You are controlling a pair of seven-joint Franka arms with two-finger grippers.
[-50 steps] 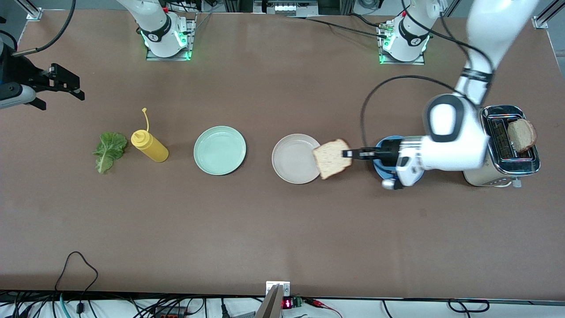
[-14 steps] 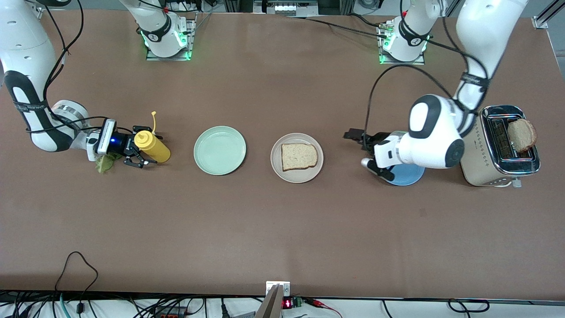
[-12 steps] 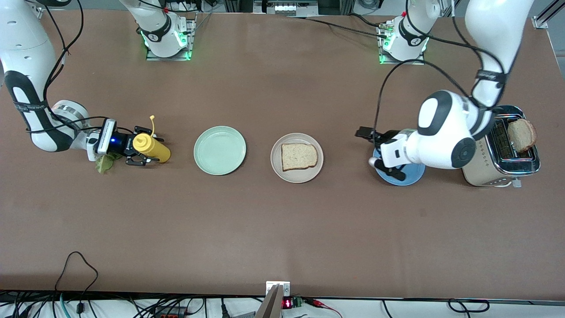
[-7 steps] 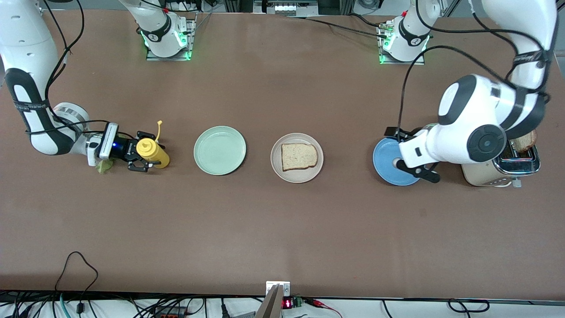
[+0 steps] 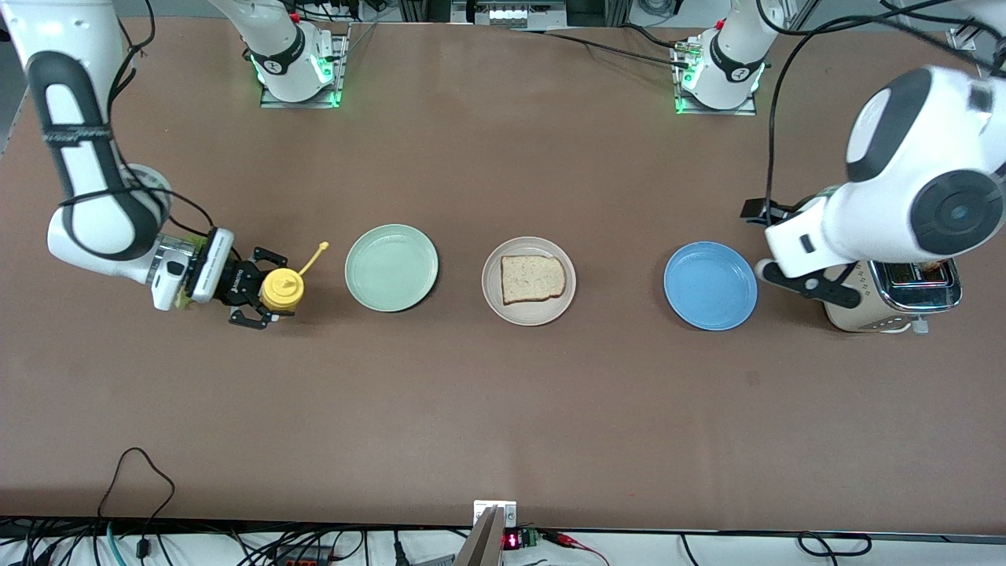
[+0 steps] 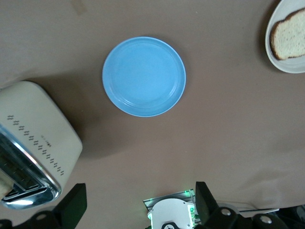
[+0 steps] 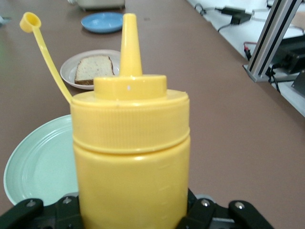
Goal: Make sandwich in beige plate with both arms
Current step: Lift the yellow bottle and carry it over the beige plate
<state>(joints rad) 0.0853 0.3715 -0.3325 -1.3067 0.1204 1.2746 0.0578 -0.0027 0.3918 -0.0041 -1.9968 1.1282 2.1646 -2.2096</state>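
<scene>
Right hand (image 5: 259, 292) grips yellow squeeze bottle (image 5: 281, 289), lifted upright; left hand (image 6: 138, 210), fully open and empty, is over the toaster (image 5: 892, 303).

Right end effector (image 5: 263, 292) is clamped low near its table end; left end effector (image 6: 138, 210) hangs open, raised.

- Round, shallow, pale beige plate with raised rim (image 5: 493, 303); flat on the brown table, between the mint-green and blue plates
- One squarish slice of light-brown toast with darker crust (image 5: 532, 278); lying flat in that plate, uncovered
- Second toast slice and green lettuce leaf mostly hidden by the arms; pose not readable
</scene>
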